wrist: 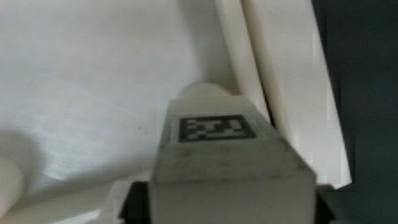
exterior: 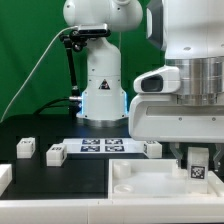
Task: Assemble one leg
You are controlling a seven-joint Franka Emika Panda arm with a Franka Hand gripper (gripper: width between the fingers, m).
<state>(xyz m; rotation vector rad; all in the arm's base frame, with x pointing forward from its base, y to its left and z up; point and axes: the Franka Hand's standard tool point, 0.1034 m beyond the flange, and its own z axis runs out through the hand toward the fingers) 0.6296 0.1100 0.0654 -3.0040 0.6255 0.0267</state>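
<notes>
The jaws are closed on the leg (exterior: 198, 168), holding it over the large white square piece (exterior: 150, 182) near its raised edge (wrist: 285, 90). Three loose legs (exterior: 26, 148) (exterior: 55, 153) and the marker board (exterior: 103, 146) lie on the counter (exterior: 60, 178), two of the legs toward the exterior view's left.

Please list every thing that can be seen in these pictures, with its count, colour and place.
leg in the gripper: one, white with black-and-white tag, over the large white piece.
loose legs: three, white, on the black table; two at the exterior view's left, one beside the marker board.
large white piece: one, white, front of table.
marker board: one, white with black tags, table centre.
gripper: one, closed on the leg.
</notes>
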